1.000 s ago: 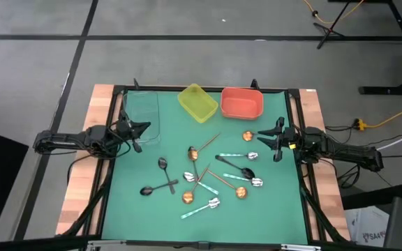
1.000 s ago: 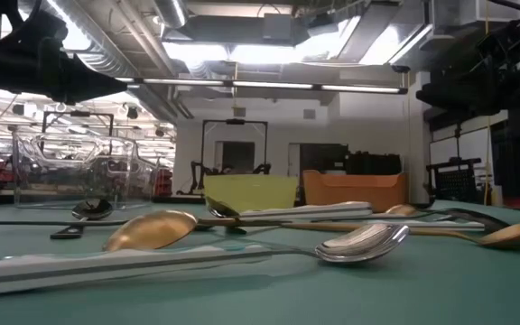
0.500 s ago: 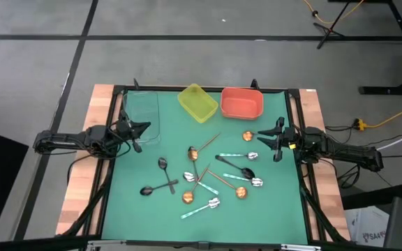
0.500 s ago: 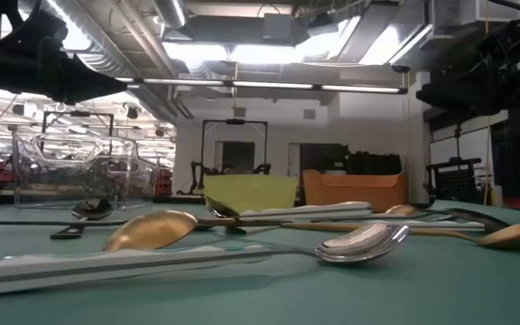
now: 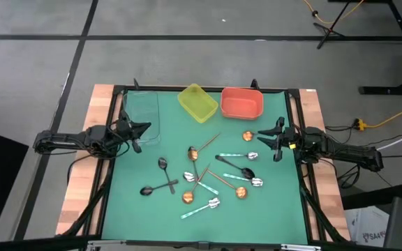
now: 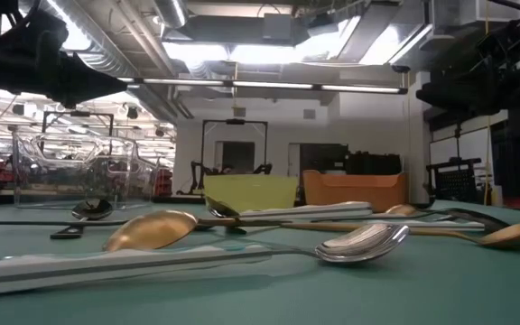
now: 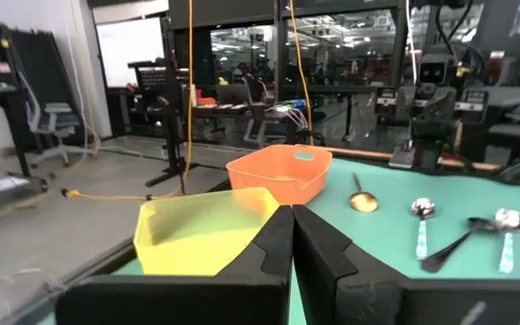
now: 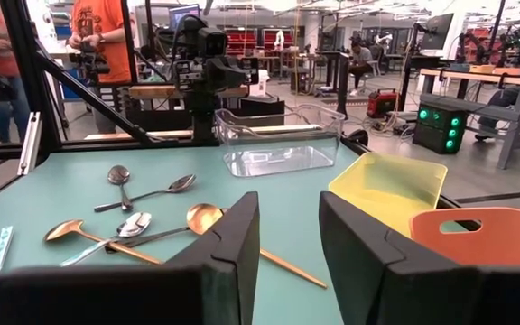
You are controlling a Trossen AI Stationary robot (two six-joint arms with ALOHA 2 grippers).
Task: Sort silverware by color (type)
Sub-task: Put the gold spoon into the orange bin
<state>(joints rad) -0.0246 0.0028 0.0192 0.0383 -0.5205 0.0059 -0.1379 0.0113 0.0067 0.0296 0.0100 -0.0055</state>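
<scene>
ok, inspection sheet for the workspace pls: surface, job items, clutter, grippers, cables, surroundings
Surface: green mat on a wood-edged table.
Job's things: spoons scattered mid-mat, black, copper and silver-teal mixed; clear bin, yellow bin, orange bin along the far edge, no spoons seen inside.
Clutter: nothing seen.
Grippers: left gripper shut, empty, by the clear bin; right gripper open, empty, near the spoons.
Cables: yellow cable on the floor.
Surroundings: person behind the table.

Left arm lies low along the table's left edge, left gripper (image 5: pixel 139 127) pointing inward, fingers (image 7: pixel 319 248) pressed together, holding nothing. Right arm mirrors it at the right edge, right gripper (image 5: pixel 262 134) pointing inward, fingers (image 8: pixel 237 236) parted, empty.
</scene>
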